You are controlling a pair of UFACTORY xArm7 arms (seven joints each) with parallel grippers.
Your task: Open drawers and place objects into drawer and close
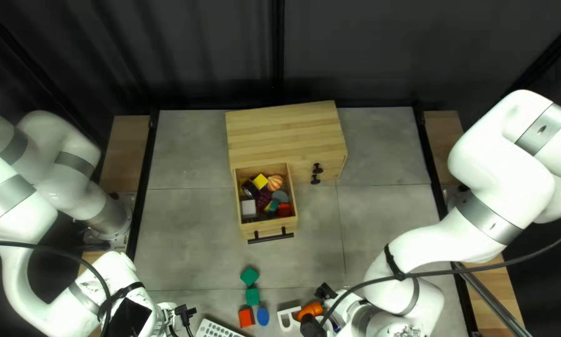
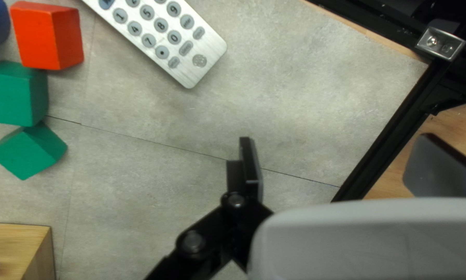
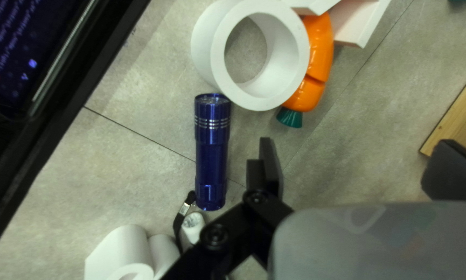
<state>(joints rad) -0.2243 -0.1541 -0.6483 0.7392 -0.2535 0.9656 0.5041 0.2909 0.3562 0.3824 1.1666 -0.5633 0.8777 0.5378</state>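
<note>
The right gripper [image 3: 360, 168] has its fingers wide apart, holding nothing; the left gripper [image 2: 345, 166] is likewise well spread and empty. Just outside one right finger lies the blue flashlight [image 3: 211, 155], toward the desk's [image 1: 193, 231] near edge. It looks stiff, fairly heavy and slippery, apt to roll, so a grip squarely across mid-barrel suits it. The white ring [image 3: 217, 52] beyond seems light and rigid, best pinched through its wall. Beside it, the orange carrot [image 3: 321, 52] looks smooth and hollow; take it across its thick body.

Left of these along the near side, the red block [image 2: 46, 39] and two green blocks [image 2: 15, 98] look light, hard and easily gripped by opposite faces. Farther in, the drawer [image 1: 255, 227] stands open, well filled; its bar handle [image 1: 271, 237] looks sturdy enough for a centred push.
</note>
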